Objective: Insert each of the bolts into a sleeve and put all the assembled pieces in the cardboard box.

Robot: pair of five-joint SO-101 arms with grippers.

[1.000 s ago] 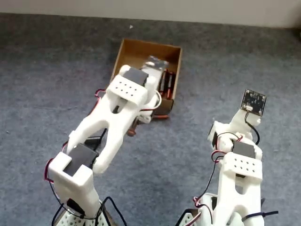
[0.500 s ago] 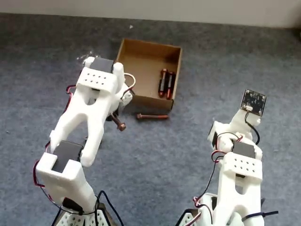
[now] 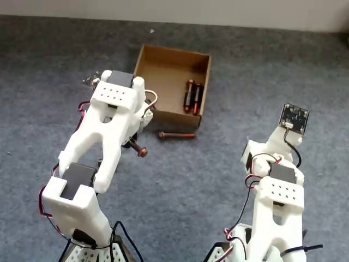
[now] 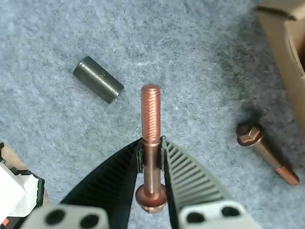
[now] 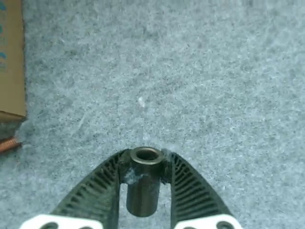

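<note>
My left gripper (image 4: 151, 145) is shut on the shank of a copper bolt (image 4: 151, 114), whose threaded end points away from the wrist. In the high view that bolt's head (image 3: 142, 152) shows under the left arm, just in front of the cardboard box (image 3: 143, 59). A dark sleeve (image 4: 98, 79) lies on the carpet beyond the bolt's tip. My right gripper (image 5: 144, 162) is shut on another dark sleeve (image 5: 144, 183), held with its bore showing. Two assembled pieces (image 3: 192, 97) lie inside the box. A loose bolt (image 3: 176, 134) rests on the carpet in front of the box.
Grey carpet covers the whole work surface. The right arm (image 3: 278, 185) stands at the lower right, well away from the box. A box corner (image 5: 10, 57) and the loose bolt's tip (image 5: 8, 144) show in the right wrist view. A pale wall edge runs along the back.
The left arm has swung from above the box to its left side, carrying the bolt, and then shifted slightly. The right arm has kept still.
</note>
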